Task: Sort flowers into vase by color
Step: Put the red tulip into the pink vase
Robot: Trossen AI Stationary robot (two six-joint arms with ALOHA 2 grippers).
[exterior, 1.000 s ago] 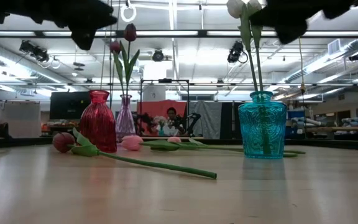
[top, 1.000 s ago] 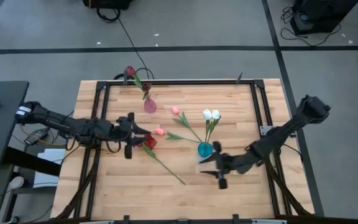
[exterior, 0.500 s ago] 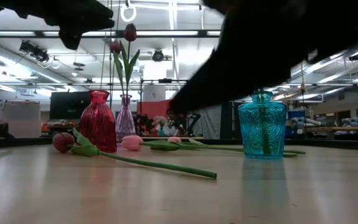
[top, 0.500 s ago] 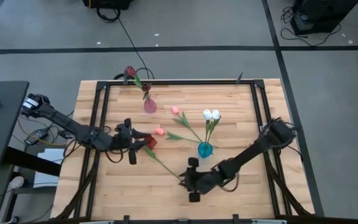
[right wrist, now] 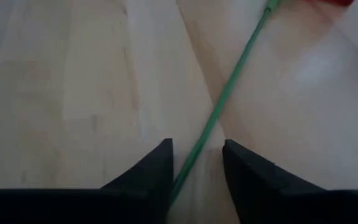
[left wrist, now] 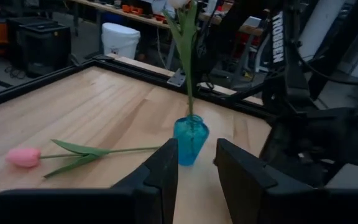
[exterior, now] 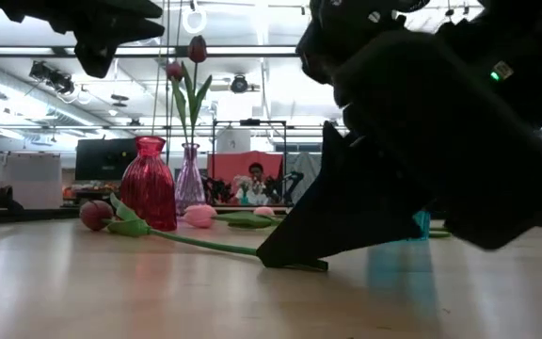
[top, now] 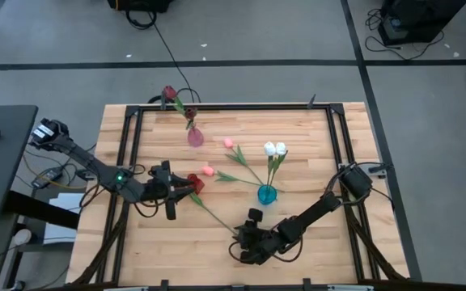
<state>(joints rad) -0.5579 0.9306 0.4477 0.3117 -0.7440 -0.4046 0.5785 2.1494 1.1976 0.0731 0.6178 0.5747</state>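
One sec back, hanging up by the blue vase (top: 266, 194); now swinging down and across w/ the R claw (top: 241, 242) to the front-centre of the worktop (top: 314, 133), landing at the tail end of the maroon tulip (exterior: 95, 215). Lying flat, that flower: head just beside the red vase (exterior: 149, 184), stem (top: 217, 214) running diagonally toward the R claw. Showing in the R wrist view as spread fingers (right wrist: 151, 168) straddling the green stem, one each side, not yet pinching. Reading this as the start of the pick, approx. lined up; prob. needing only a squeeze next.

Hovering w/ the L claw (top: 183, 184) close by the red vase, fingers (left wrist: 166, 165) spread, holding nothing, looking out at the blue vase and a pink tulip (left wrist: 23, 157) lying on the wood.

Standing so far: white tulips (top: 274, 149) in the blue vase, two maroon ones (top: 170, 94) in the pale purple vase (top: 194, 137) at the back. Lying loose and unsorted: two pink heads (top: 208, 170) mid-worktop plus the maroon one being grabbed. Judging task approx. half done.

Risking a slip: thin stem, gripped far from the head, likely drooping once lifted.
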